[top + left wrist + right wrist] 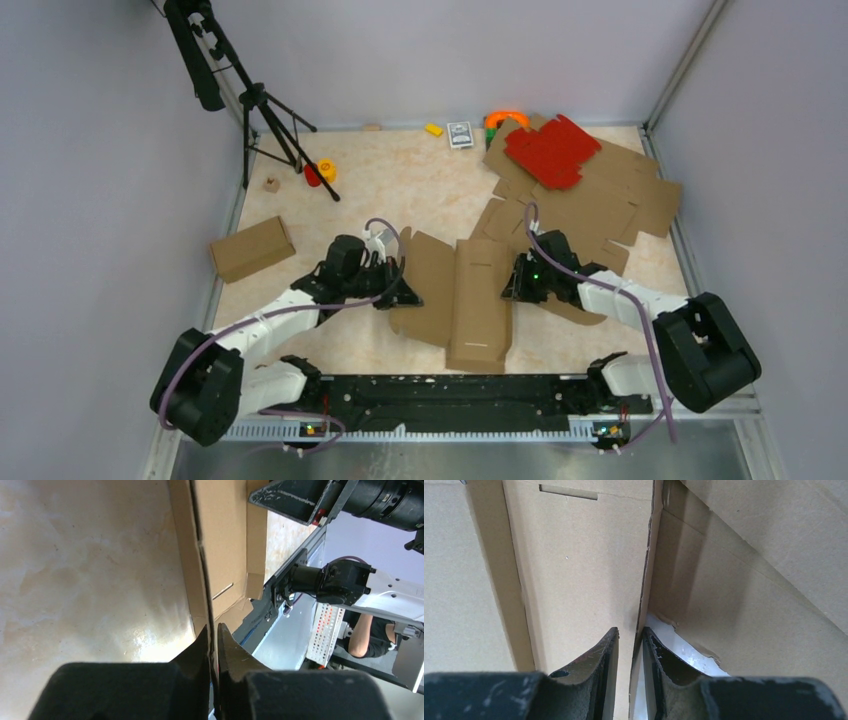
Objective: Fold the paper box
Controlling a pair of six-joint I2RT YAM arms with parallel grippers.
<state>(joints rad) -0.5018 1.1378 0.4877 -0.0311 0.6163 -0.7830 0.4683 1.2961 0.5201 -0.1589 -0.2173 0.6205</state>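
Observation:
The paper box [480, 300] is plain brown cardboard lying partly folded in the middle of the table, its long centre section raised and a wide flap spread out to the left. My left gripper [408, 292] is at that left flap. In the left wrist view it [213, 630] is shut on the flap's thin edge [202, 580]. My right gripper [512, 283] is at the box's right wall. In the right wrist view its jaws [630, 632] stand slightly open around the upright wall edge [646, 580], which lies against the right finger with a small gap on the left.
A pile of flat brown cardboard blanks [610, 200] with a red die-cut sheet [550, 150] on top lies at the back right. A small finished brown box [252, 248] sits at the left edge. A tripod [265, 110] and small toys [320, 172] stand at the back left.

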